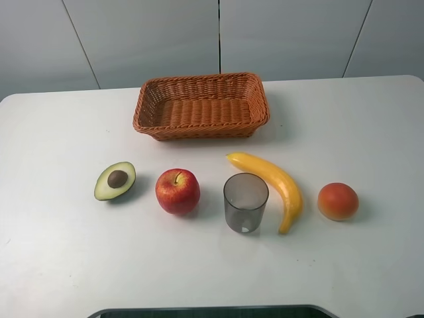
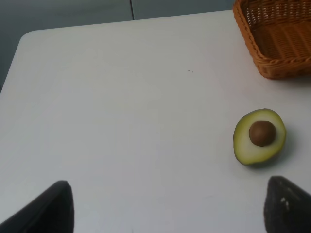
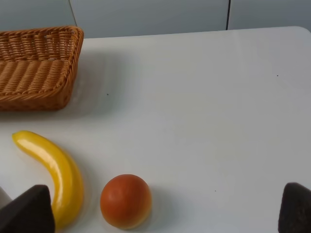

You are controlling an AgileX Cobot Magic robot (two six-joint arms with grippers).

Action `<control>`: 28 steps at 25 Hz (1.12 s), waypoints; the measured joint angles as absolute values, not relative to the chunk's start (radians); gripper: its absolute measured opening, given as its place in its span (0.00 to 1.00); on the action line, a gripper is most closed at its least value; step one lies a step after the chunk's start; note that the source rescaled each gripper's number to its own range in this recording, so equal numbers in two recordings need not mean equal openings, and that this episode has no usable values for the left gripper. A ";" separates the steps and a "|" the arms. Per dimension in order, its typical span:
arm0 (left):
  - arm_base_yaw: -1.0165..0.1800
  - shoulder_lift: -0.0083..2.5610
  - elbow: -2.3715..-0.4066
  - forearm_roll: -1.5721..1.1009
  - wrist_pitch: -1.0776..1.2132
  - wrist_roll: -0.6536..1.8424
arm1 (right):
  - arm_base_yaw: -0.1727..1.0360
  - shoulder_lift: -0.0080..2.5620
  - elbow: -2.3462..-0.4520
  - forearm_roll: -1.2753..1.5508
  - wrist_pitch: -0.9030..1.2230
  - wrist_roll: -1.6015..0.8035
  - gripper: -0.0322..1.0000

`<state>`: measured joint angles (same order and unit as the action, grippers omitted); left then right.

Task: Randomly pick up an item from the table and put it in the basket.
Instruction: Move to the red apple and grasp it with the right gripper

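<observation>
Apple [image 1: 177,191]: being shown stem-up on the table [image 1: 59,265], left of centre, toward the near edge, untouched.
Basket [image 1: 199,127]: being seen empty, by the far edge's middle.
Handling: being judged firm, smooth, likely to roll; best clasped across its widest girth.
Left gripper [image 2: 167,213]: being held wide apart, empty.
Right gripper [image 3: 160,213]: being held apart, empty.

left gripper [image 2: 167,208]: jaws spread wide, holding nothing
left fingertips [image 2: 48,208]: dark, only the ends show in the wrist view
right gripper [image 3: 161,211]: jaws spread wide, holding nothing
right fingertips [image 3: 26,213]: dark, only the ends show
</observation>
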<state>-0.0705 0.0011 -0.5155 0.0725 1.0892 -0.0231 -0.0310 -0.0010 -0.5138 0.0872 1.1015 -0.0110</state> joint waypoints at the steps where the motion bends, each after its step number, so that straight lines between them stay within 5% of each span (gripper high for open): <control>1: -0.070 0.001 -0.515 0.072 1.089 -0.023 | -0.031 -0.001 -0.514 0.087 1.101 -0.011 1.00; 19: -0.070 0.001 -0.515 0.072 1.089 -0.023 | -0.031 0.014 -0.514 0.065 1.107 -0.011 1.00; 28: -0.070 0.001 -0.515 0.072 1.089 -0.023 | -0.031 0.358 -0.625 0.061 1.088 -0.050 1.00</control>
